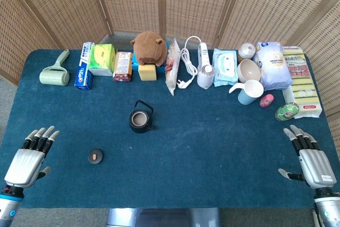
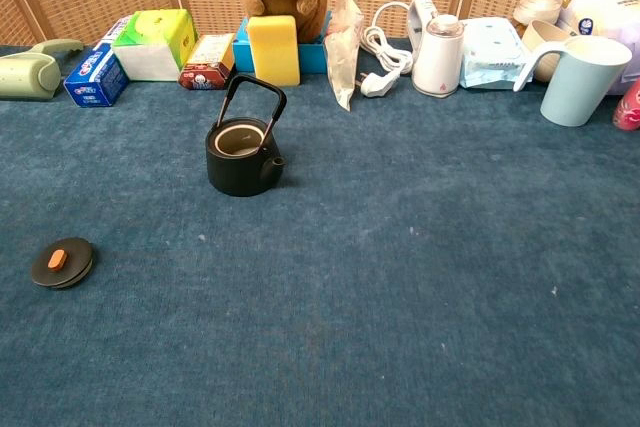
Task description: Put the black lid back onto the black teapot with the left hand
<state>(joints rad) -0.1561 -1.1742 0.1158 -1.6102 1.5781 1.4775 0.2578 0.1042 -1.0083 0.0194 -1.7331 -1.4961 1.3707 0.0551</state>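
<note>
The black teapot (image 1: 141, 119) (image 2: 241, 154) stands uncovered in the middle of the blue table, handle upright. The black lid (image 1: 95, 156) (image 2: 62, 262), round with an orange knob, lies flat on the cloth to the teapot's front left. My left hand (image 1: 31, 155) hovers at the table's front left corner, fingers apart and holding nothing, a good way left of the lid. At the front right corner my right hand (image 1: 311, 158) is likewise spread and holds nothing. Neither hand appears in the chest view.
A row of items lines the table's far edge: lint roller (image 1: 54, 73), toothpaste box (image 1: 84, 72), tissue packs, plush toy (image 1: 149, 47), yellow sponge (image 2: 273, 49), charger cable (image 1: 187, 62), wipes, light blue cup (image 1: 248, 91), bowl and packets. A woven screen stands behind.
</note>
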